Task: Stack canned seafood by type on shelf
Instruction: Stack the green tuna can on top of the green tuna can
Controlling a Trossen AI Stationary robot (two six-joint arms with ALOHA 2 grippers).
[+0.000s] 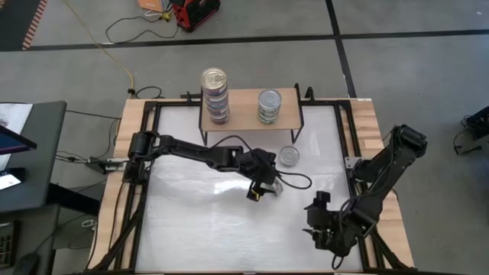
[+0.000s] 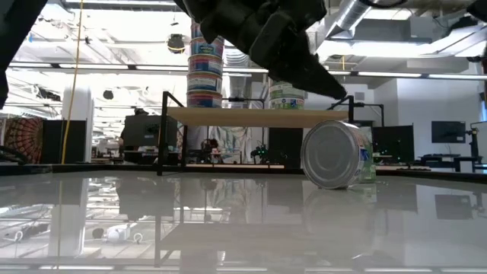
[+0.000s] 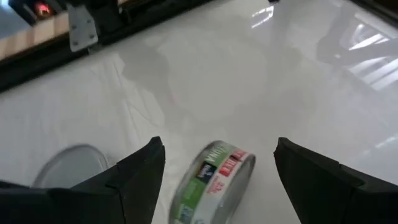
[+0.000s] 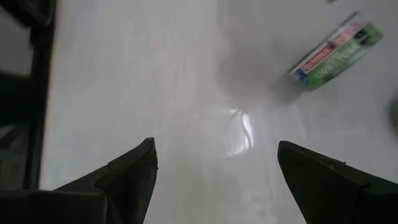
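The shelf (image 1: 243, 114) stands at the table's far edge and bears two stacks of tins: a tall gold-lidded one (image 1: 215, 95) on its left and a shorter silver-lidded one (image 1: 269, 106) on its right. One silver-lidded tin (image 1: 289, 156) lies flat on the table in front of the shelf. Another tin with a green label (image 3: 214, 183) stands tilted on its rim, its silver face (image 2: 336, 154) showing in the low view. My left gripper (image 3: 217, 146) hovers open above this tin, one finger on either side, not touching it. My right gripper (image 4: 214, 146) is open near the table's right near corner (image 1: 317, 221).
White table top with wooden side rails (image 1: 370, 122) and black frame bars. The shelf's thin black legs (image 2: 162, 133) stand on the table. Bare surface lies on the table's left and near parts. Cables and a red device lie on the floor beyond.
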